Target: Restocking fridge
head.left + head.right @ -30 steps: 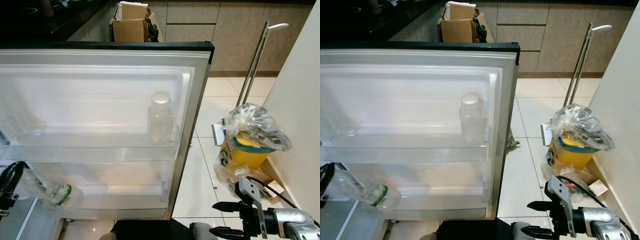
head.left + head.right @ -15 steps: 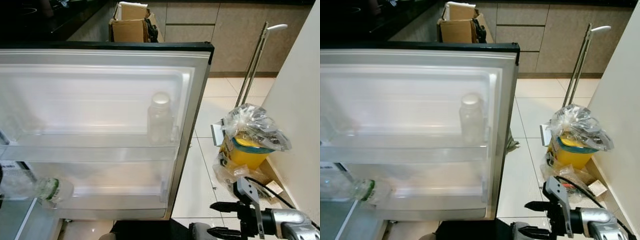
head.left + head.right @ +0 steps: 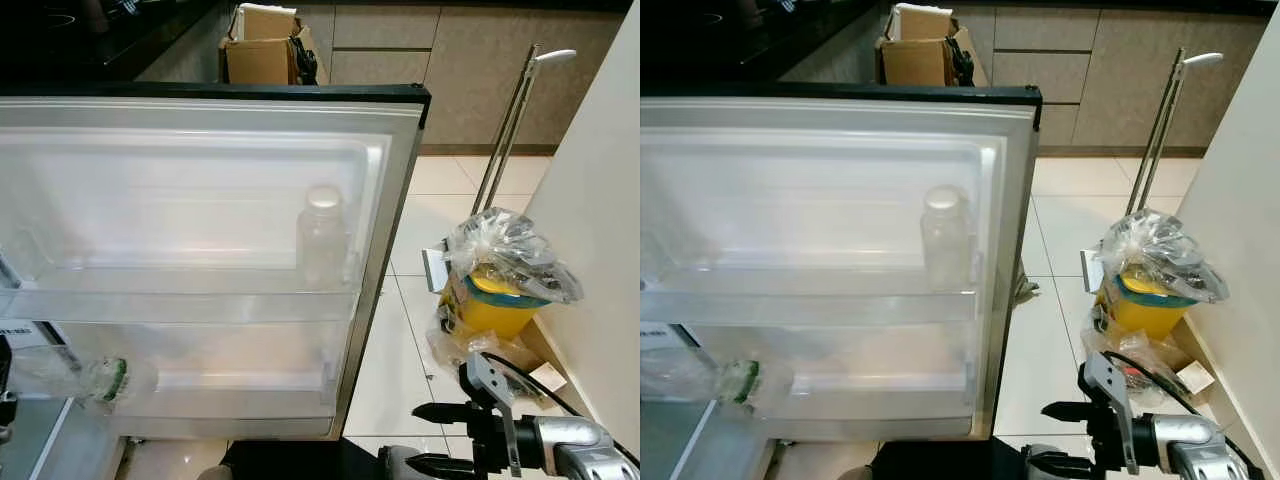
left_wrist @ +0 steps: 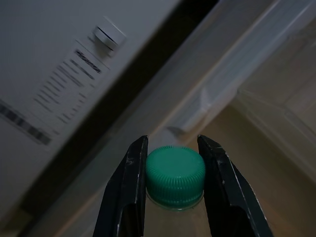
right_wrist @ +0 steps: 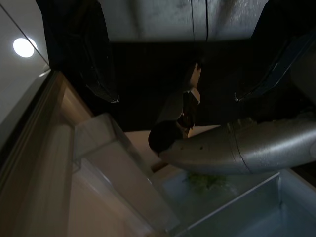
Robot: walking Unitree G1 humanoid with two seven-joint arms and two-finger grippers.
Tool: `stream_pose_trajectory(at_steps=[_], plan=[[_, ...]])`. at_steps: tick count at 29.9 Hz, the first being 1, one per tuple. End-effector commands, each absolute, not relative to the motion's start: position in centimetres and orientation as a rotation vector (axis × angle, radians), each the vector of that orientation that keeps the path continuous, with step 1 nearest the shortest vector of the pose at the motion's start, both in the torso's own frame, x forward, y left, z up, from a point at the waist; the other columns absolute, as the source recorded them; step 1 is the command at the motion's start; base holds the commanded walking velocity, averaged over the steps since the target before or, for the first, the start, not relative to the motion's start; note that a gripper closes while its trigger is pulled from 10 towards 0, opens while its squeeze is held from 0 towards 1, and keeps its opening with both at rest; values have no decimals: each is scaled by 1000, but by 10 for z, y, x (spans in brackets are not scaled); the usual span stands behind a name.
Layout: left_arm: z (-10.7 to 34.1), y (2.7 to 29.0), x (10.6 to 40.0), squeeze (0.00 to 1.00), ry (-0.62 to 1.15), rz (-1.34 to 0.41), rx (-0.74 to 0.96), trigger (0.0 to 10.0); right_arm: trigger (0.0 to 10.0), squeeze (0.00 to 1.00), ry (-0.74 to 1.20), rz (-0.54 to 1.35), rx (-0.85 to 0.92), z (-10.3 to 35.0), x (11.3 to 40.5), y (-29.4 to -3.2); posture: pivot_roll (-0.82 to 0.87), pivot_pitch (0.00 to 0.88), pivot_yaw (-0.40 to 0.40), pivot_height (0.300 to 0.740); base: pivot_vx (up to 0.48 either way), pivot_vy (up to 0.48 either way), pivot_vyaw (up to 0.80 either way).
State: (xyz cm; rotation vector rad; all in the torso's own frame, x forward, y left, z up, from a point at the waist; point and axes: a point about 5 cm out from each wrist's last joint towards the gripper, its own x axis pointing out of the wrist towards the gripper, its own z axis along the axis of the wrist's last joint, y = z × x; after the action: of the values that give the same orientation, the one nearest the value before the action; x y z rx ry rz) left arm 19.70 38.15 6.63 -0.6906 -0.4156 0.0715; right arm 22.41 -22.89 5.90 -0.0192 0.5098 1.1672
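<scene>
Leftmost, the left pincer [image 4: 170, 170] has its two black fingers clamped on the ribbed green cap of one clear plastic bottle [image 3: 75, 378], lying at the left end of the lower door shelf [image 3: 200, 405]. One frosted round jar [image 3: 321, 235] stands at the upper door shelf's [image 3: 180, 305] right corner. Rightmost, the right pincer [image 3: 432, 438] hangs wide apart, holding nothing.

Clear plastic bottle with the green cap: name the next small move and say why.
Probably ease the clear plastic bottle with the green cap further over the lower door shelf, then lower it. The left end effector grips its neck, and it lies tilted at the shelf's near end.
</scene>
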Motion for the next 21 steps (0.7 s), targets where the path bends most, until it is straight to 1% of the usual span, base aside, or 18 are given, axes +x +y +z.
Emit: stream_pose_trajectory(at_steps=[1, 8, 14, 21], plan=[[60, 374, 200, 0, -399, 70, -717, 10000, 10000, 0, 489, 1170, -9, 61, 225, -226, -57, 48, -21, 547, 0, 0, 0], [57, 367, 206, 0, -377, 59, -728, 10000, 10000, 0, 469, 1210, -1, 65, 223, -221, -61, 50, -17, 547, 0, 0, 0], [58, 368, 208, 0, -373, 55, -724, 10000, 10000, 0, 450, 1259, -8, 71, 219, -218, -62, 53, -15, 547, 0, 0, 0], [61, 371, 208, 0, -372, 59, -708, 10000, 10000, 0, 451, 1274, -20, 73, 219, -216, -57, 53, -14, 547, 0, 0, 0]])
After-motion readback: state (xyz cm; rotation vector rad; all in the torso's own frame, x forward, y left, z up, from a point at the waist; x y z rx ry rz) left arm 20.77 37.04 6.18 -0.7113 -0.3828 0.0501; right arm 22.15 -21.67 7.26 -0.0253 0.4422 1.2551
